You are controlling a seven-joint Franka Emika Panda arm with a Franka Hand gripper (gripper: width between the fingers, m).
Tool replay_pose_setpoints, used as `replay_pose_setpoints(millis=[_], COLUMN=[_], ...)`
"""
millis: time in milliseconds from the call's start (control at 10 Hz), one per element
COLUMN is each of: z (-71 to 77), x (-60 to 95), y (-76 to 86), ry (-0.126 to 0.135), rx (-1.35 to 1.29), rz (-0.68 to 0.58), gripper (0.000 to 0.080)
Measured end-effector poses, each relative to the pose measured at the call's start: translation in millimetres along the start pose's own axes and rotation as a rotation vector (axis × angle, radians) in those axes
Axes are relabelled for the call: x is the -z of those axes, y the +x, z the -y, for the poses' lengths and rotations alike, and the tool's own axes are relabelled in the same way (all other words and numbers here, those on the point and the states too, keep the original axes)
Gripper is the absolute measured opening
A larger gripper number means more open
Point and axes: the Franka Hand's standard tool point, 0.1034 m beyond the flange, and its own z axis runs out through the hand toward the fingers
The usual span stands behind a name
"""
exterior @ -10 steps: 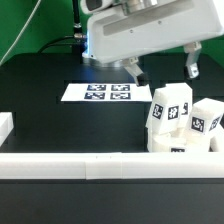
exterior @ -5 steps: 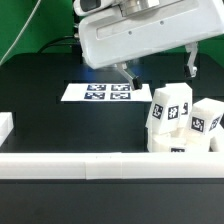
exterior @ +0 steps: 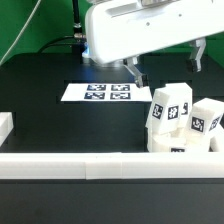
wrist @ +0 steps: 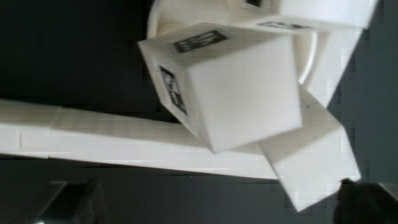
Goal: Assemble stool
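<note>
— Where are the stool parts?
— Clustered at the exterior view's right, against the near rail: three blocky white legs [exterior: 172,112] [exterior: 204,122], one tilted, touching, with black-and-white tags.
— And the seat [exterior: 178,147]?
— Under them, only its white edge shows.

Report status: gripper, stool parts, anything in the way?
Gripper open, empty, above the table. Stool legs clustered by the border rail, untouched. Marker board flat on the table. Nothing blocking.
</note>
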Motion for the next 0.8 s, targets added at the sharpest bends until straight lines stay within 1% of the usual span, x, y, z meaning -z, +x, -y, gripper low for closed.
replay_pose_setpoints(millis=[200, 300, 500, 600, 800], z=[-0.6, -1.0, 2.7, 4.5, 2.7], x=[-0.4, -0.7, -1.0, -0.5, -0.1], y=[-0.4, -0.4, 4.3, 6.1, 6.3], ry=[-0.001, -0.011, -0.068, -0.086, -0.091], rx=[0.107, 0.2, 0.469, 0.605, 0.757], rz=[0.002, 0.006, 0.019, 0.031, 0.042], gripper=[0.0649, 0.0649, 0.0649, 0.0649, 0.0649])
